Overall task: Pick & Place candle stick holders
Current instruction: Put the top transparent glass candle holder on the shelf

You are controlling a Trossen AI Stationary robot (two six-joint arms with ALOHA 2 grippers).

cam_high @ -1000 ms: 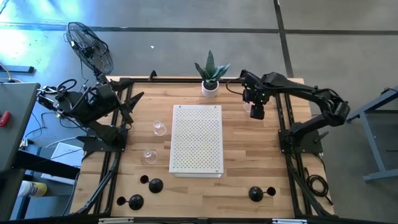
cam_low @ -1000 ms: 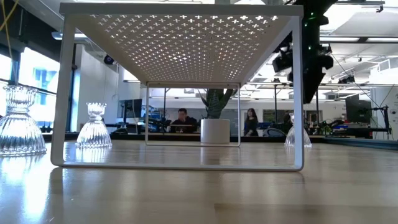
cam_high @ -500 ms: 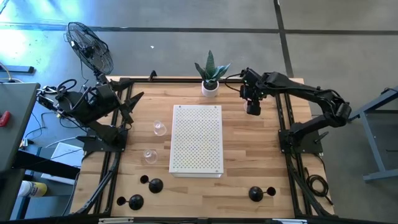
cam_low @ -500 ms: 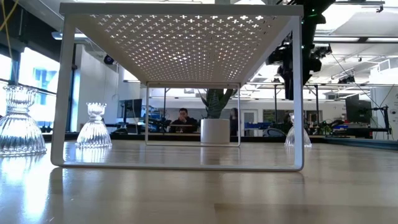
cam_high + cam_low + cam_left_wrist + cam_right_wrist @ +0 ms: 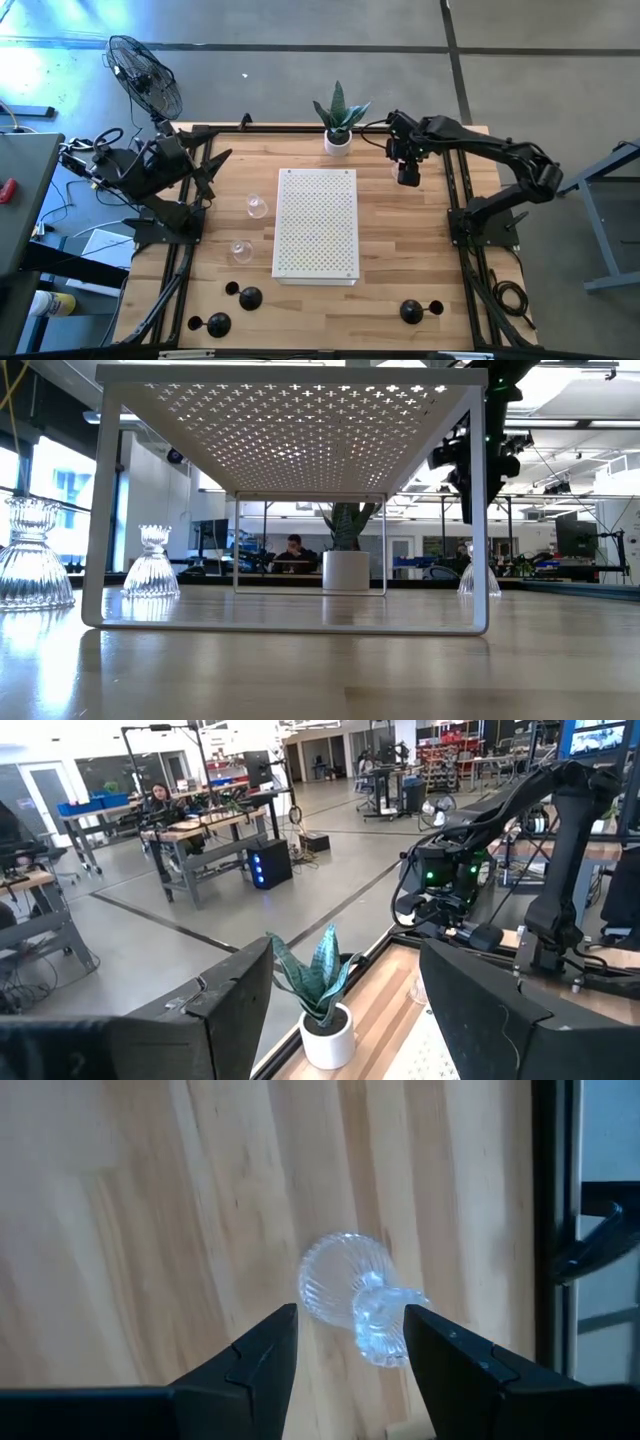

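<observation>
Your wooden table (image 5: pixel 400 250) carries a white perforated shelf (image 5: pixel 316 223) at centre. At two o'clock, your right gripper (image 5: pixel 345 1342) hangs spread open over a clear glass holder (image 5: pixel 355 1297). Your left gripper (image 5: pixel 345 1010), fingers apart, waits at ten o'clock.

Your right gripper (image 5: pixel 408 180) has slid toward the plant (image 5: pixel 339 118), now poised open over the clear glass holder (image 5: pixel 358 1298).
</observation>
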